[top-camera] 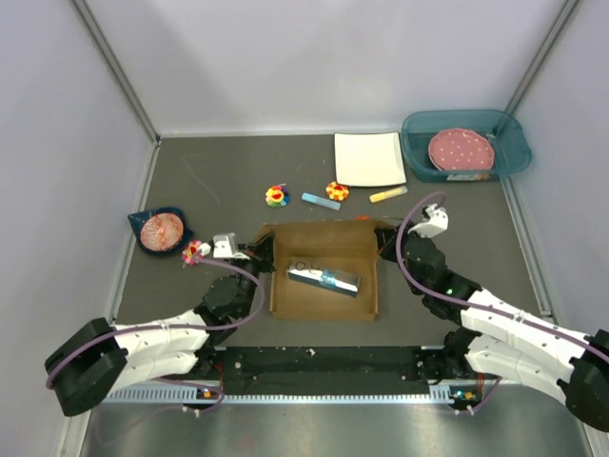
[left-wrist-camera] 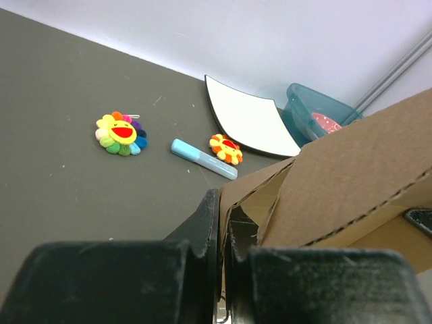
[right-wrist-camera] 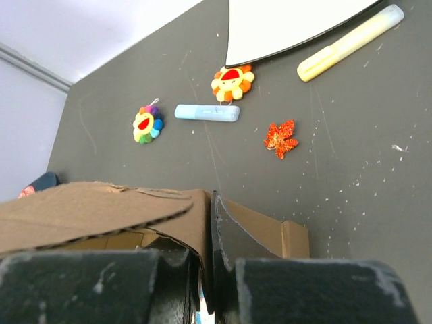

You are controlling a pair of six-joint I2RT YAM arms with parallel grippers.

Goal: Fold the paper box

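The brown cardboard paper box (top-camera: 324, 295) lies open in the middle of the table, its side walls raised and a silvery wrapped object (top-camera: 324, 278) inside. My left gripper (top-camera: 258, 249) is at the box's far left corner; in the left wrist view it (left-wrist-camera: 222, 214) is shut on a thin cardboard wall of the box (left-wrist-camera: 351, 169). My right gripper (top-camera: 387, 244) is at the far right corner; in the right wrist view it (right-wrist-camera: 208, 226) is shut on the box's wall (right-wrist-camera: 101, 209).
A white square plate (top-camera: 369, 159) and a teal bin (top-camera: 509, 152) holding a pink disc stand at the back. Two flower toys (top-camera: 277, 196) (top-camera: 337, 191), a blue marker (top-camera: 321, 201), a yellow marker (top-camera: 387, 194) and an orange leaf (right-wrist-camera: 280, 138) lie behind the box. A dark bowl (top-camera: 143, 221) is at left.
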